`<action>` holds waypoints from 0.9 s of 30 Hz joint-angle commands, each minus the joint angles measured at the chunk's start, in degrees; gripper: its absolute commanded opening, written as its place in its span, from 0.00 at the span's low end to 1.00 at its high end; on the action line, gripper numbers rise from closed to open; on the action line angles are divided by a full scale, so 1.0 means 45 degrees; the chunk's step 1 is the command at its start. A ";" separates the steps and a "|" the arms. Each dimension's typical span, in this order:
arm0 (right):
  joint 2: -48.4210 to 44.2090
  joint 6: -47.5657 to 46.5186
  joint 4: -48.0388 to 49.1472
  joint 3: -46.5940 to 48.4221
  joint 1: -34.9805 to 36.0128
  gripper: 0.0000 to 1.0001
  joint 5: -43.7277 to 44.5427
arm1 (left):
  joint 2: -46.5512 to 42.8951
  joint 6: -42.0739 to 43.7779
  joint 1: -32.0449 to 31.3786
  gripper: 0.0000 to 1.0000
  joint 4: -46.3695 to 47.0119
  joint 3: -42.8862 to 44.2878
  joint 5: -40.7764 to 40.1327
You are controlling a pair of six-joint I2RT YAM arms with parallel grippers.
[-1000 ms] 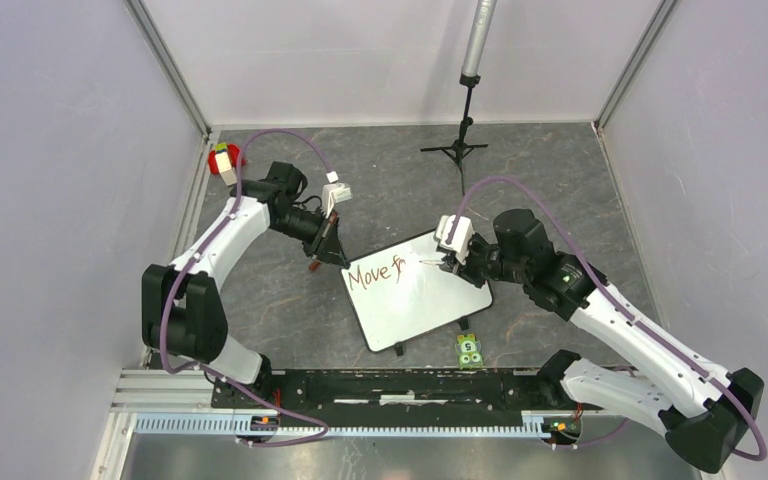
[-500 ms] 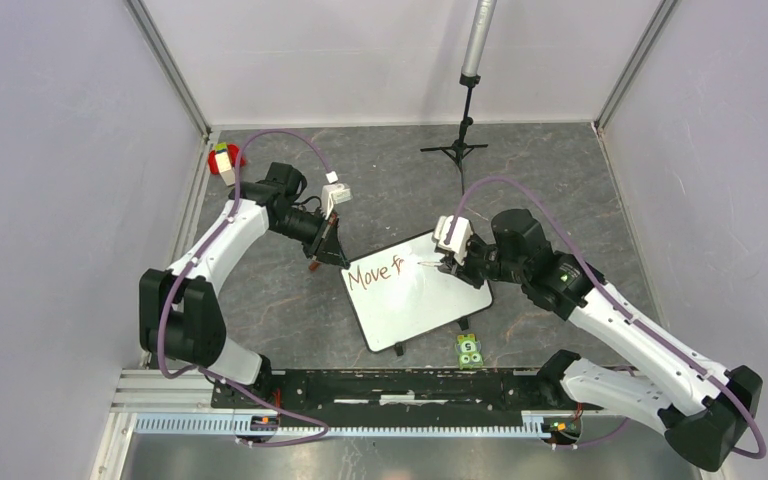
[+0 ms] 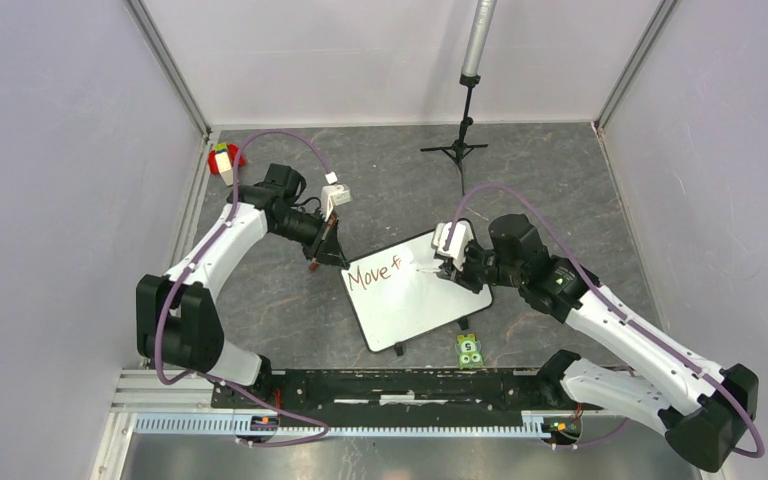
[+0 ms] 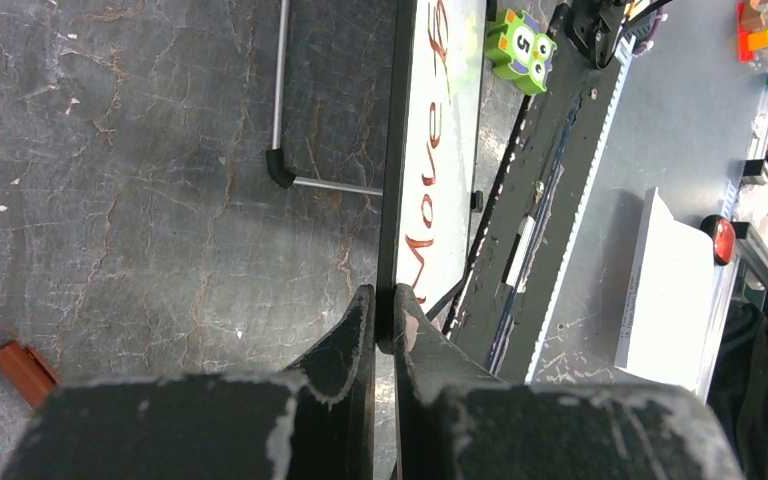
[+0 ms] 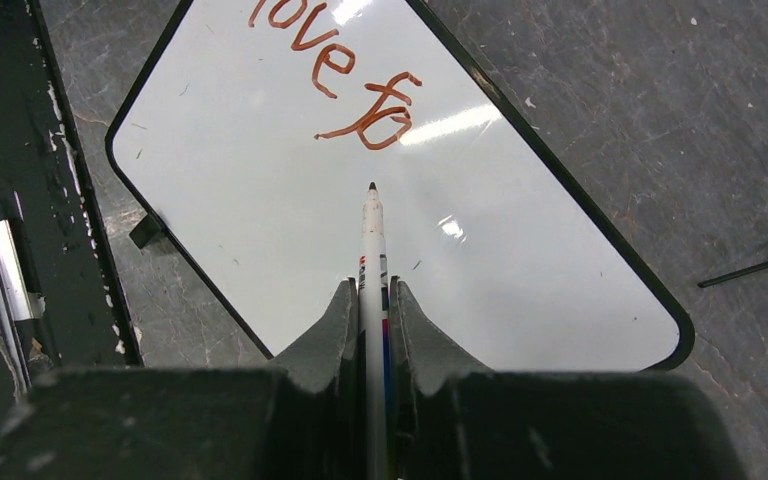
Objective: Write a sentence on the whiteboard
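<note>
Left gripper (image 4: 380, 295) pinches the corner rim of the whiteboard (image 3: 415, 300), a glossy white, black-rimmed board lying askew mid table (image 3: 380, 180). Its reddish-brown sentence (image 3: 374, 272) begins "Move f". Right gripper (image 5: 371, 292) clamps a marker (image 5: 372, 235), tip over the board.

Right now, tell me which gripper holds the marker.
The right gripper: it clamps the marker, tip over the whiteboard. The left gripper pinches the whiteboard's rim instead.

walls (image 3: 60, 200): plain pale | floor (image 3: 380, 170): dark grey, cracked | back: black tripod stand (image 3: 457, 150)
</note>
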 commanded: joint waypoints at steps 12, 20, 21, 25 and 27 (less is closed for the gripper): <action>0.0611 -0.0125 0.2588 -0.0200 0.0045 0.00 0.0357 | -0.0291 0.0127 -0.0200 0.02 -0.0612 -0.0424 -0.1135; 0.0999 -0.0105 0.2840 -0.0186 0.0153 0.00 0.0444 | -0.0100 0.0127 -0.0258 0.02 -0.0610 -0.0271 -0.1088; 0.0987 -0.0094 0.2886 -0.0181 0.0178 0.00 0.0445 | -0.0122 0.0165 -0.0264 0.02 -0.0610 -0.0305 -0.1077; 0.1091 -0.0086 0.2884 -0.0086 0.0277 0.00 0.0420 | -0.0037 0.0190 -0.0305 0.03 -0.0612 -0.0250 -0.1098; 0.1179 -0.0125 0.2795 -0.0015 0.0329 0.00 0.0446 | 0.0030 0.0198 -0.0341 0.02 -0.0619 -0.0134 -0.1079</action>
